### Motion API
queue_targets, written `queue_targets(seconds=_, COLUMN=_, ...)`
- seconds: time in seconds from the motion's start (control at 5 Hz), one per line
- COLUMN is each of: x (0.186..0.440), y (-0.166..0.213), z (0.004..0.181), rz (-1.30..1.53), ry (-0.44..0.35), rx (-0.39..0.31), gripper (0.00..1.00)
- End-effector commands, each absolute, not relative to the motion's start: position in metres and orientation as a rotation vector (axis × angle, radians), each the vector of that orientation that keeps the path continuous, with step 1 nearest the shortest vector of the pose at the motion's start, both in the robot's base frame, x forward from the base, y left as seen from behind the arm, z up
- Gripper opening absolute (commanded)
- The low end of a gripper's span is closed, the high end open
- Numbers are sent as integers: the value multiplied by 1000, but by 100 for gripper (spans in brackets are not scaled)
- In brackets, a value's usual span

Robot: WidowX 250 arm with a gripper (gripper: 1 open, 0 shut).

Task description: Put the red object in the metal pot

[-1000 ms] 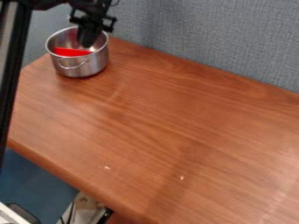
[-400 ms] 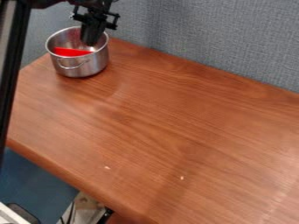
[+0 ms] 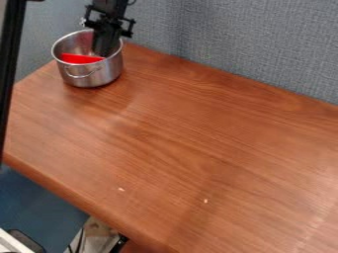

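Since a moment ago, the gripper [image 3: 103, 46] has slid a little to the right over the metal pot [image 3: 95, 75]. Its fingers are pressed together. The red object [image 3: 81, 59] lies inside the pot, so the job looks nearly done.

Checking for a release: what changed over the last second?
The tool drifted slightly right in the picture, staying at the far rim of the metal pot, fingers together throughout. No visible grab or release. The red object stays inside the pot; the pot and the wooden table are unmoved.
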State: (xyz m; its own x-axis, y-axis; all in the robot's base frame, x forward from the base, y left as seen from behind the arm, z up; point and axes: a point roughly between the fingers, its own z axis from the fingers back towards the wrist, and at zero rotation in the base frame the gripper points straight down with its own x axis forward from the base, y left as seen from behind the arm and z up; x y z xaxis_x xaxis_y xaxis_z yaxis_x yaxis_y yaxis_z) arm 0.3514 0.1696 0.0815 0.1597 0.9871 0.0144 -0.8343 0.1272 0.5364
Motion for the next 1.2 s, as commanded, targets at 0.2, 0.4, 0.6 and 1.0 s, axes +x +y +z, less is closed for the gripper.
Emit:
queue_targets(seconds=0.2, x=349, y=137, z=131, rz=1420, ry=263, rx=393, gripper=0)
queue_targets(seconds=0.4, x=354, y=147, z=133, rz=1352, ry=252, rx=394, gripper=100)
queue_targets(seconds=0.6, x=351, y=150, z=136, rz=1441, ry=297, rx=382, gripper=100)
queue_targets(seconds=1.0, x=351, y=162, z=131, rz=1518, ry=347, rx=374, gripper=100)
